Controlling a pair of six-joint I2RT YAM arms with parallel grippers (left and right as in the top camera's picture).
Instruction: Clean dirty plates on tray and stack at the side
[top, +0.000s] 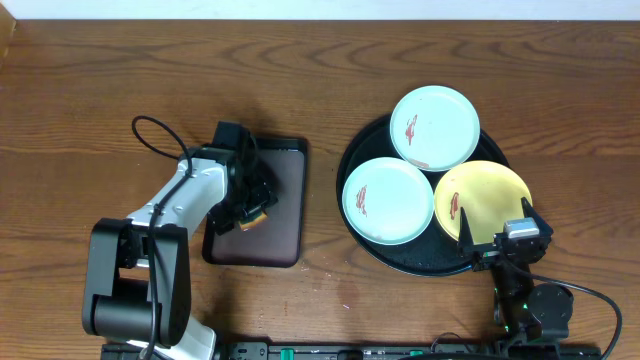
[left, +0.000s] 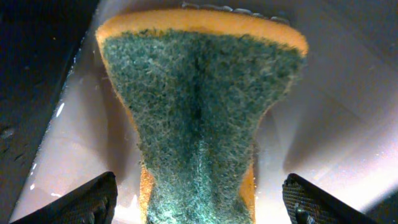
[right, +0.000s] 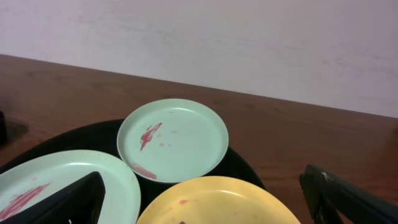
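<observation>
At the lower left of the wooden table (top: 80, 100) stands the left arm (top: 170, 200), with a black cable (top: 137, 124) looping above it. The arm leans over a small dark tray (top: 285, 200) with four sides. The left gripper (top: 250, 205) (left: 199, 202) hangs right over a sponge (top: 258, 221) (left: 199, 106) that lies on this small tray. The sponge has its rough green side up and orange underneath. The fingers (left: 87, 199) are spread wide on each side of the sponge and do not squeeze it.

Further right sits the big round black tray (top: 352, 160) (right: 81, 134). All three dirty plates are on it, packed close together. The left blue plate (top: 388, 200) (right: 56, 180) is at the left. The top blue plate (top: 435, 127) (right: 173, 138) pokes over the upper rim. The yellow plate (top: 483, 202) (right: 217, 202) is at the lower right. Each one has a red smear.

At the lower right, the right gripper (top: 497, 225) (right: 205, 205) hovers well above the yellow plate's edge. Its fingers are wide apart and hold nothing. The yellow plate lies between it and the two blue plates.
</observation>
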